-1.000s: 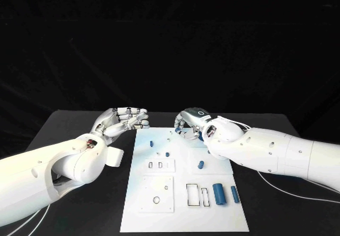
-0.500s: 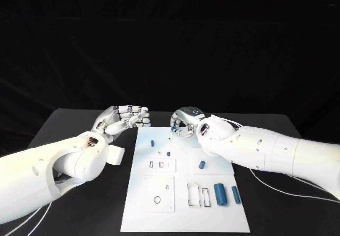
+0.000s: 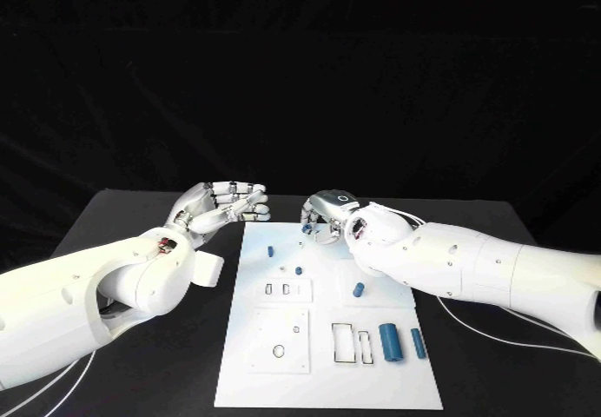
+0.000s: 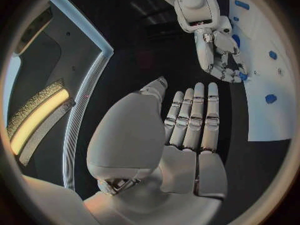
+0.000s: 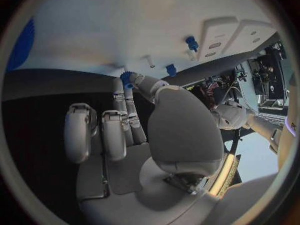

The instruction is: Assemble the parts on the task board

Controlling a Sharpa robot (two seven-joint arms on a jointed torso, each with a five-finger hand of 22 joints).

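The white task board lies in the middle of the black table. My right hand hovers at the board's far edge and pinches a small blue toothed part between thumb and fingertip; the same part shows at the fingertips in the right wrist view. My left hand hangs just off the board's far left corner, and its flat palm and straight fingers hold nothing. A short blue peg and a blue piece sit on the board. Two blue cylinders lie near its right edge.
Raised white blocks with slots and a block with holes sit on the board's left half, with rectangular cut-outs beside the cylinders. Black table surrounds the board on both sides.
My right hand has edged a little left and farther along the board's far edge, still pinching the blue part. My left hand has barely moved.
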